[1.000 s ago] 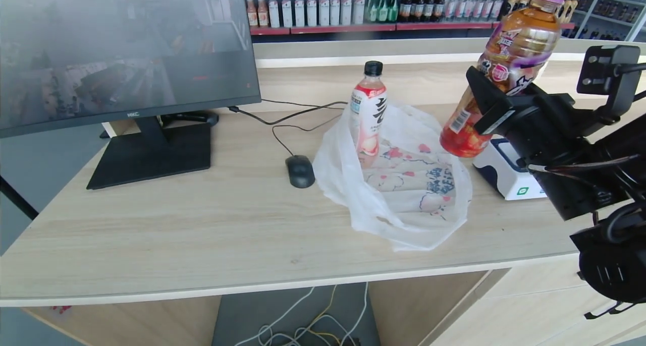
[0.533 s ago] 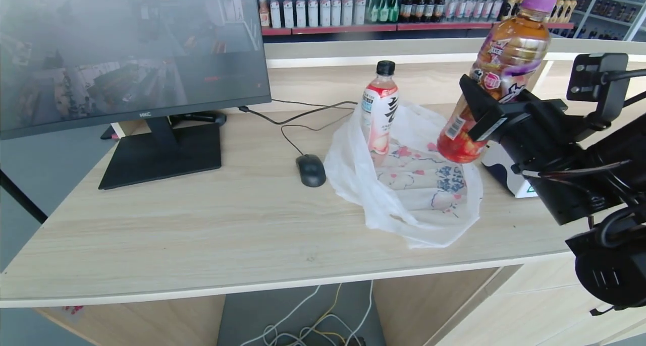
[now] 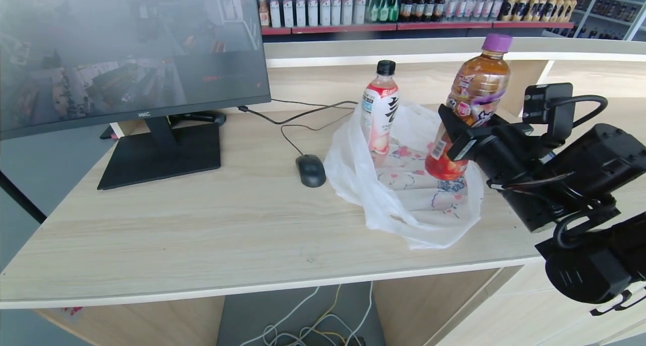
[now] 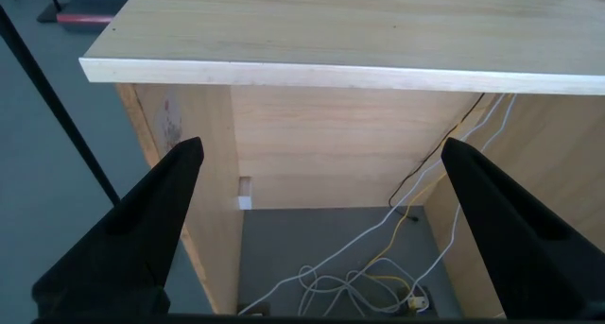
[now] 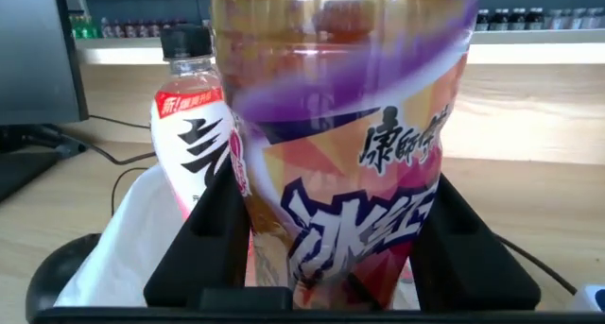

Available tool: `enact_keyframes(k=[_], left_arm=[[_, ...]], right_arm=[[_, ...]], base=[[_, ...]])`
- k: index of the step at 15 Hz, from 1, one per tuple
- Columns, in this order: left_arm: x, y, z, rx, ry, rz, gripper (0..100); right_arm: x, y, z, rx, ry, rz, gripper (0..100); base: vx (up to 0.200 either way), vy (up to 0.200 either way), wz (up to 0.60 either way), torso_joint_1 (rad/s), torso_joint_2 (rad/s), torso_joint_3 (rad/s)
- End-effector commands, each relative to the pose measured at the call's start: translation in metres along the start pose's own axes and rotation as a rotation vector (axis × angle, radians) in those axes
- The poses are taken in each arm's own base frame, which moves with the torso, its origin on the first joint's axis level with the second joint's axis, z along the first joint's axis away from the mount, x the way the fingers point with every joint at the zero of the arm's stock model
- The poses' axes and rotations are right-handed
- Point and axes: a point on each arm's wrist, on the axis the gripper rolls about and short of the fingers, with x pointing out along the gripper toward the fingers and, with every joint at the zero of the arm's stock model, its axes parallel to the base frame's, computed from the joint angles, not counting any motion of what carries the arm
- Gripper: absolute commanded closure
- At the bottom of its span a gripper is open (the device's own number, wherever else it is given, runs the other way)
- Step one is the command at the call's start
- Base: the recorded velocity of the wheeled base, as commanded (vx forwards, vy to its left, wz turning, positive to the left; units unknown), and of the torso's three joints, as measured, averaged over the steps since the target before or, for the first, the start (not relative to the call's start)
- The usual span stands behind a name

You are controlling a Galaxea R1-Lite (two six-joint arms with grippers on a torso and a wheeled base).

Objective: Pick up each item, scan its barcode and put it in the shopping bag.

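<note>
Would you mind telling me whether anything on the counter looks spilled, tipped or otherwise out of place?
Nothing stands out. The tea bottle leans a little, but only because the right end effector holds it tilted above the shopping bag. The pink bottle stands upright at the bag's far side. No spill shows.

Over the last 1 s the right gripper (image 3: 455,135) carries the tea bottle (image 3: 475,91) down and inward from the counter's right edge. The bottle started high above the right side of the counter, leaning with its purple cap toward that edge. It now sits lower and nearer upright, and its red base hangs over the right part of the shopping bag (image 3: 404,210). The arm behind it has drawn in and dropped with it. The head camera has also swung slightly during the first 0.5 s.
</note>
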Motion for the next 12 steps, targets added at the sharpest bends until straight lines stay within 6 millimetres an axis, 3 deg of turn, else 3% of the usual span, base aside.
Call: enact_keyframes(k=[1,7,12], left_arm=[[0.0,0.0,0.0,0.0,0.0,0.0,0],[0.0,0.0,0.0,0.0,0.0,0.0,0],[0.0,0.0,0.0,0.0,0.0,0.0,0]], right_arm=[[0.002,0.002,-0.017,-0.003,0.043,0.006,100],[0.009,-0.013,-0.037,-0.011,0.079,-0.037,100],[0.019,-0.012,-0.058,-0.016,0.104,-0.035,100]], base=[[0.0,0.0,0.0,0.0,0.0,0.0],[0.0,0.0,0.0,0.0,0.0,0.0],[0.0,0.0,0.0,0.0,0.0,0.0]])
